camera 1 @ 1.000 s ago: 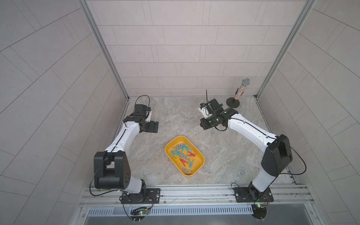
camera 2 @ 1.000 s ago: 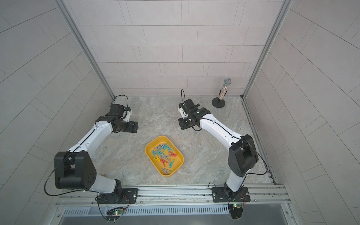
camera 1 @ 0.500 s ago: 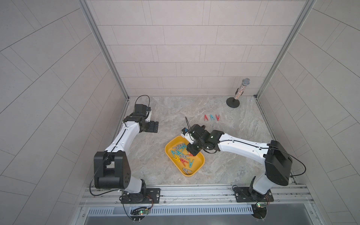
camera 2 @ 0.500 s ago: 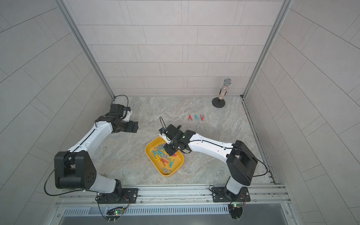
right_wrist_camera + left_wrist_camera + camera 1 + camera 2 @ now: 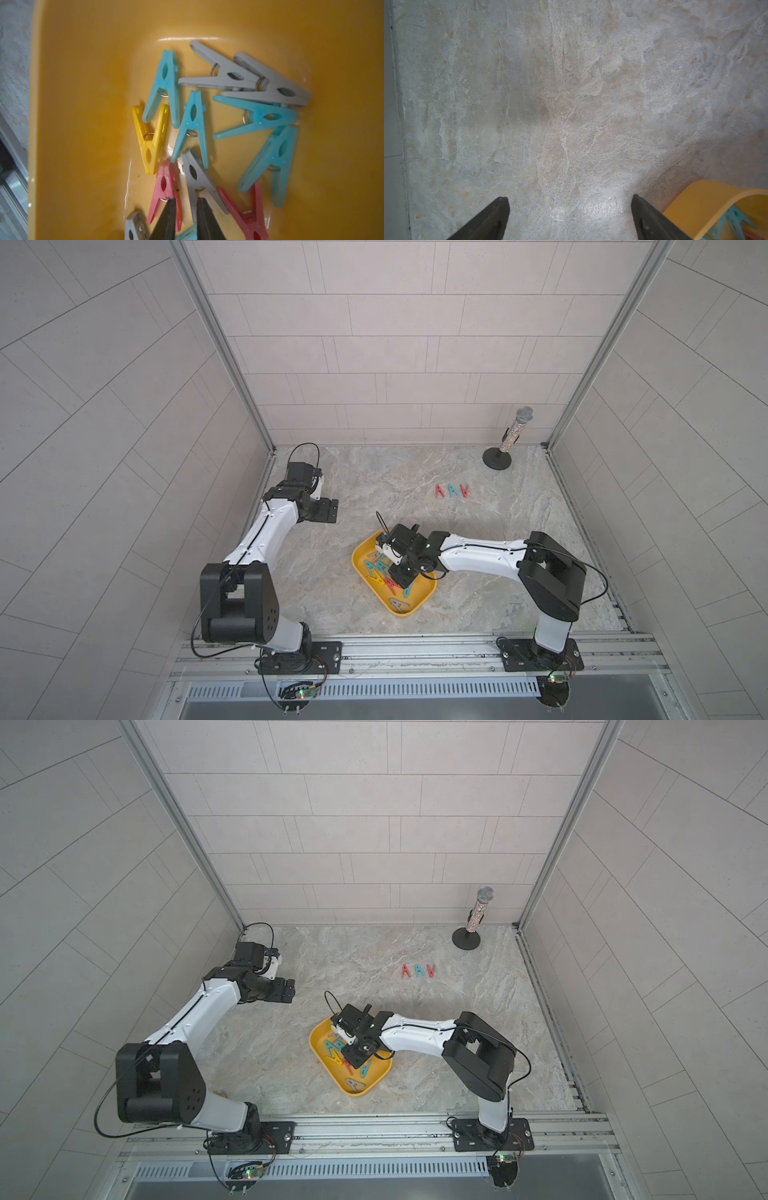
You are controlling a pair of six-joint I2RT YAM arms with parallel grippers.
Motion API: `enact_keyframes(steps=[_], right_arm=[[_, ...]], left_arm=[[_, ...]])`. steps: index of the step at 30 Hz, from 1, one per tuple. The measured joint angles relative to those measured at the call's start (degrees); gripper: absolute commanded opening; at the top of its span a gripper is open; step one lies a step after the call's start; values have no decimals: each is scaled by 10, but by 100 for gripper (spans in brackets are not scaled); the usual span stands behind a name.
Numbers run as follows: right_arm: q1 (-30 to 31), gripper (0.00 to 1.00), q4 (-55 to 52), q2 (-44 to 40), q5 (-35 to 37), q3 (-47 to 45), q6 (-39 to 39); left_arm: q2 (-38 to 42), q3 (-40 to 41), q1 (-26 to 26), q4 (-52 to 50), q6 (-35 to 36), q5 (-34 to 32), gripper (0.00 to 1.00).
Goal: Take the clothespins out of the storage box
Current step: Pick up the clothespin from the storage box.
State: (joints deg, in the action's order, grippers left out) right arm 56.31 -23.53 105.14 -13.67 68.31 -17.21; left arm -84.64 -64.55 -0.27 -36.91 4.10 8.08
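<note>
Two arms, left arm [image 5: 266, 535] and right arm [image 5: 478, 558]: glossy white link shells dotted with small screws, chunky black joint housings [image 5: 237, 601]. Thin black cables [image 5: 193, 626]. Black bolted base plates [image 5: 326, 651] at lower frame, small circuit boards [image 5: 301, 694] lit green beneath. Matte black wedge fingers [image 5: 488, 222] on left claw [image 5: 569, 197] and right claw [image 5: 186, 199].

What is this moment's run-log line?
right gripper: jaws narrowly apart over A-shaped plastic clothespins in yellow storage box | left gripper: open over marbled table | three clothespins out
</note>
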Motion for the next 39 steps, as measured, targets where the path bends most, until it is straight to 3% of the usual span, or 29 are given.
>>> enact_keyframes(steps=[13,23,39], right_arm=[[2,19,-4,27,14,0,2],[4,2,-3,29,25,3,4],[22,0,-15,-23,22,3,4]], left_arm=[[0,0,0,0,0,0,100],[0,0,0,0,0,0,100],[0,0,0,0,0,0,100]])
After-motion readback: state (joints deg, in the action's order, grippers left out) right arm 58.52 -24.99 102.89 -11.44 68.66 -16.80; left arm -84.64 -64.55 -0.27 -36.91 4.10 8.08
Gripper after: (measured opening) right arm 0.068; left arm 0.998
